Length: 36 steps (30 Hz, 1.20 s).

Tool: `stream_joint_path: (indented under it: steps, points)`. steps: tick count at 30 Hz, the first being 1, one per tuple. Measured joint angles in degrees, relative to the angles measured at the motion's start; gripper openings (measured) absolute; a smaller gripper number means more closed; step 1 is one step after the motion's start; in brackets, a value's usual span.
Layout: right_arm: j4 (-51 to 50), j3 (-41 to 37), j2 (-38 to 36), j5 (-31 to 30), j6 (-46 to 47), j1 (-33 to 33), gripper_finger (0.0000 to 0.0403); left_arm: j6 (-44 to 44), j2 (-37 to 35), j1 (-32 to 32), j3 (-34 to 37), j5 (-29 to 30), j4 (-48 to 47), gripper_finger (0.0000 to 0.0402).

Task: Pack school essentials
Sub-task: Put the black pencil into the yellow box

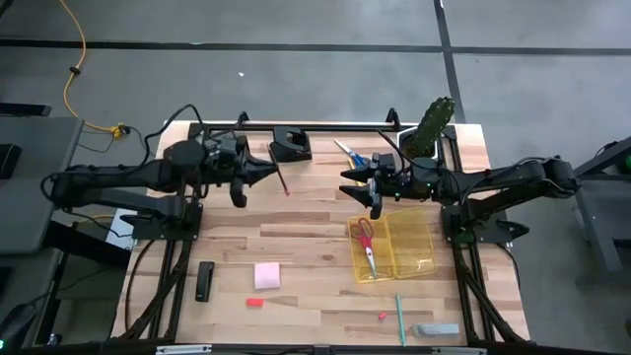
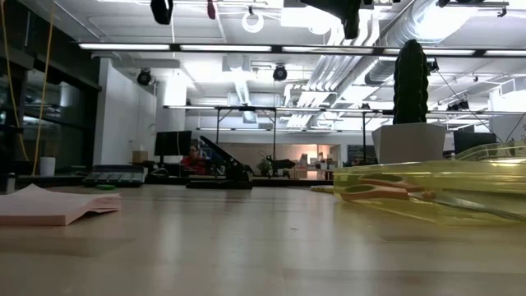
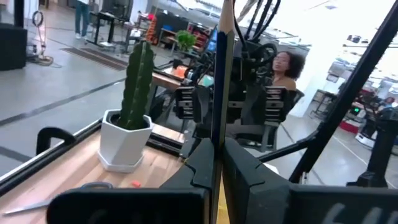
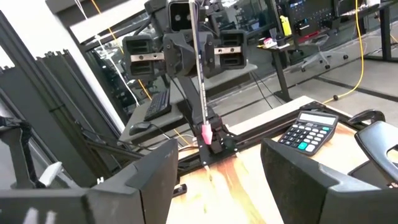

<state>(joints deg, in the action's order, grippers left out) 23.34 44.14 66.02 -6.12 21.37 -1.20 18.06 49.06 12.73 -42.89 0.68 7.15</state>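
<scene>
Nearest the low camera, the wooden worktop [image 1: 315, 247] fills the foreground, with the square pink sticky pad [image 2: 49, 205] lying flat toward its left side, also seen from above [image 1: 267, 275] in front of the left arm.

Next in size, the clear yellow tray [image 1: 394, 247] sits on the right half of the worktop, and the red-handled scissors [image 1: 366, 242] lie inside its left compartment. A green cactus in a white pot [image 1: 431, 126] stands at the far right corner.

Both arms reach inward over the far half of the worktop. The left tool [image 1: 264, 174] is clenched on a thin dark pencil [image 1: 282, 178] with a pink eraser end, holding it upright between its fingers [image 3: 242, 171]; the right wrist view shows the pencil [image 4: 201, 74] hanging down with the eraser lowest. The right tool [image 1: 357, 183] hangs released, its jaws partly open and nothing between them, just beyond the tray's far edge.

Blue-handled scissors [image 1: 351, 154] lie on the far part of the worktop just beyond the right tool. A black object [image 1: 204, 281] lies left of the sticky pad. A teal pen [image 1: 400, 318] lies near the front edge, with a tiny red bit [image 1: 382, 317] just beside it and a small red piece [image 1: 254, 303] in front of the pad.
</scene>
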Motion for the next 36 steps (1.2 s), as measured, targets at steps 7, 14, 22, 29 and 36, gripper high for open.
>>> stream_joint_path:
  steps: [7, 14, 22, 29, 36]
  points:
    - [-0.2, 0.0, 0.0, 0.7, 0.1, 0.1, 0.0222, 0.2, 0.4, 0.0, 0.0, -0.1, 0.4, 0.0000]
    - [-0.4, 0.0, 0.0, 0.7, 0.0, 0.1, 0.0222, 0.4, 0.4, 0.0, 0.0, 0.0, 0.5, 0.0000]
    - [-0.9, 2.7, 7.1, 3.9, 0.0, 0.0, 0.0222, 2.8, 8.4, 0.0, -0.5, -2.9, 8.5, 0.0000]
    - [-3.7, 12.1, 16.2, 7.4, -3.4, -0.5, 0.0222, 4.1, 18.5, -1.6, -4.1, -5.2, 11.5, 0.0000]
    - [-8.4, 17.2, 19.3, 7.1, -3.4, 0.4, 0.0217, 3.0, 21.8, -3.9, -6.7, -5.2, 12.9, 0.0000]
